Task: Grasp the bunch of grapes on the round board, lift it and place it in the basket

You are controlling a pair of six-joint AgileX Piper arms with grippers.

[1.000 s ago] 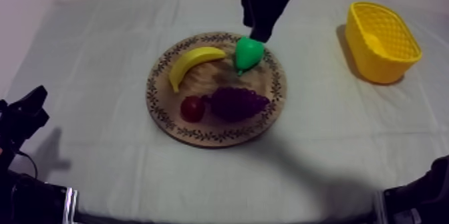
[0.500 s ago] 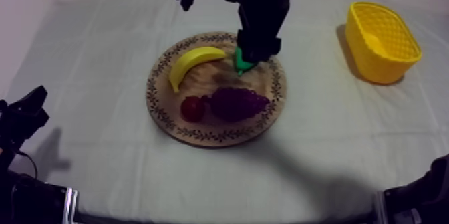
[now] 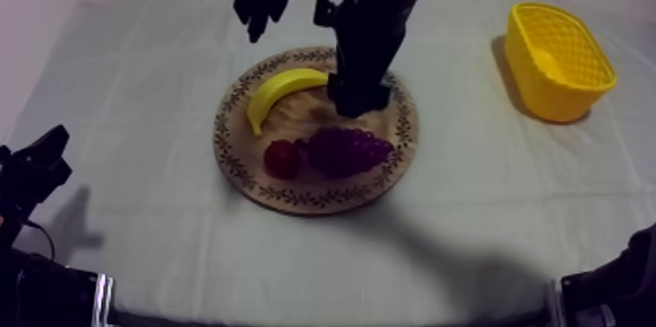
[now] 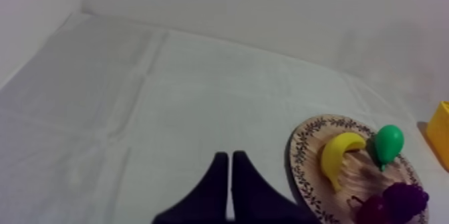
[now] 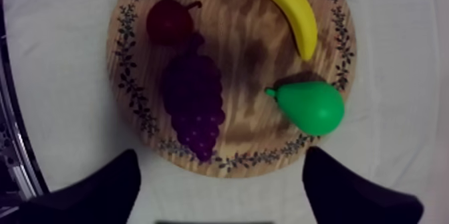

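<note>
1. Top view: my right arm is sinking lower over the wooden board (image 3: 293, 196) than before. The bunch of grapes (image 3: 347, 150) is lying on the board's near half, long axis crosswise, tip toward the yellow basket (image 3: 558, 62).
2. Left wrist view: my left pincer (image 4: 229, 156) is resting closed and empty.
3. Right wrist view: my right pincer (image 5: 222, 160) is hanging wide open above the board, approaching. Next, I judge, it is needing to centre over the grapes and straddle their width.

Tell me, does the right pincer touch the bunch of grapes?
Apart. The right wrist view shows the right pincer open, each finger well clear of the bunch of grapes, with the board's rim between.
</note>
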